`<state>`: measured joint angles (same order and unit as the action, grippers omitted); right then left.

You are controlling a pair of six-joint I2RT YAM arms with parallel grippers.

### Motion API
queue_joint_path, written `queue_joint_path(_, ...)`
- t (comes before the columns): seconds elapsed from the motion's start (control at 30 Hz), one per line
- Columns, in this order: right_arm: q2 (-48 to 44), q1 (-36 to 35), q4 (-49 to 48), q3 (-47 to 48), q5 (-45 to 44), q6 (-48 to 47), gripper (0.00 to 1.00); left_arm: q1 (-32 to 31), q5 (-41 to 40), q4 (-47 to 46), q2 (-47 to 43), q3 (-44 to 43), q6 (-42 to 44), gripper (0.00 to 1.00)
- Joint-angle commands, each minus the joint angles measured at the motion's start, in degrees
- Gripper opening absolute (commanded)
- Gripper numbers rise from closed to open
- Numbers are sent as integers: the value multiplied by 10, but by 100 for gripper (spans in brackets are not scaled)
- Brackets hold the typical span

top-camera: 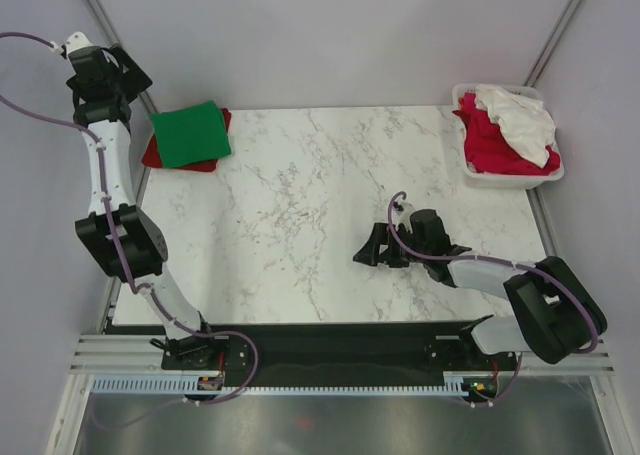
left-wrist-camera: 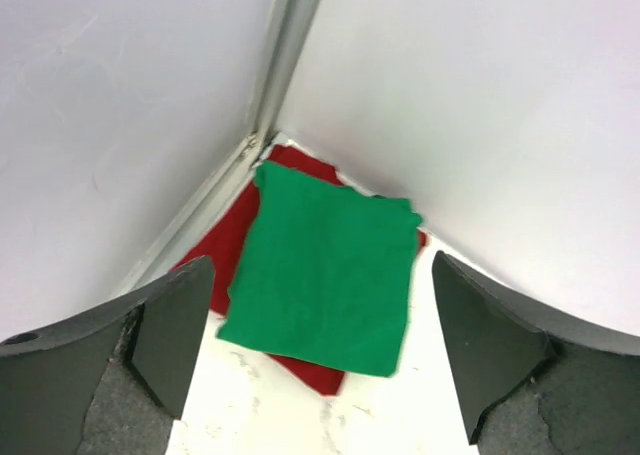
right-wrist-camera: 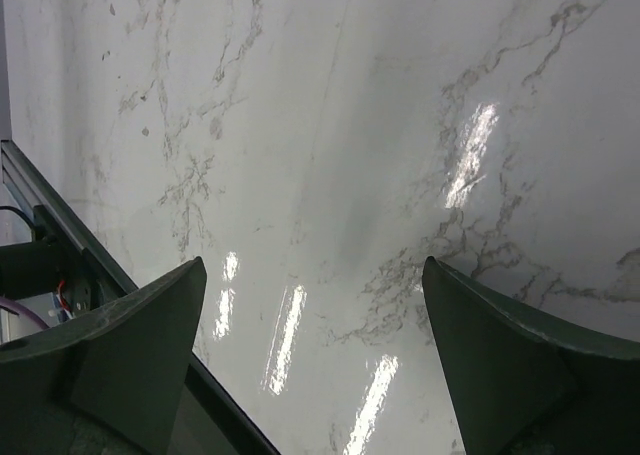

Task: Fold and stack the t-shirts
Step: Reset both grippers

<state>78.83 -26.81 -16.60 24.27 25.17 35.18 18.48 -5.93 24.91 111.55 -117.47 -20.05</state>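
Left gripper [top-camera: 118, 75] hangs high over the far left corner of the table [top-camera: 300, 205], jaws spread wide with nothing between them. Its arm stands up along the left edge. Just right of it the green shirt [top-camera: 190, 133] lies folded into a flat rectangle on top of the red shirt [top-camera: 150, 156], which is also folded and shows as a border on the left, near and far sides. In the left wrist view this stack sits tight in the corner where the two walls meet at a metal post [left-wrist-camera: 285, 45], and nothing lies between the fingers and the cloth. The middle of the marble top is bare. Right of centre and toward the near edge, the right gripper [top-camera: 372, 248] is low over the table, pointing left, its jaws apart and holding nothing. Its camera shows only veined marble and glare between the fingers, with the black rail [right-wrist-camera: 50, 220] at the left of that view. At the far right corner stands a white basket [top-camera: 512, 181], with a pink shirt [top-camera: 488, 140] heaped loosely inside and spilling over its left rim, and a crumpled white shirt [top-camera: 522, 120] lying on top of it. Both are unfolded and well apart from the right gripper.
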Motion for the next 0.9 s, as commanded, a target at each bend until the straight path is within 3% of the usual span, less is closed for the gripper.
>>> queue_joint_path(0.0,-51,-11,20,-21,-45,-7,98,-19,39,-13,-66,95,-53,95)
queue_joint_path(0.17,-161,-42,48,-55,-142,3,98,-81,48,-14,-164,217,-58,94)
queue_joint_path(0.27,-244,-50,62,-80,-165,10,98,-150,57,-16,-237,300,-62,91)
queue_joint_path(0.37,-331,-58,102,-91,-195,14,98,-273,45,-17,-316,415,-51,91)
queue_joint_path(0.47,-401,-60,164,-76,-226,9,98,-331,48,-15,-409,491,-48,90)
queue_joint_path(0.57,-445,-59,240,-44,-261,-6,98,-396,45,-14,-539,621,-50,91)
queue_joint_path(0.77,-473,-59,299,29,-310,-29,98,-405,44,3,-771,732,-60,93)
queue_joint_path(0.87,-447,-60,314,85,-334,-49,98,-405,44,3,-823,741,-60,93)
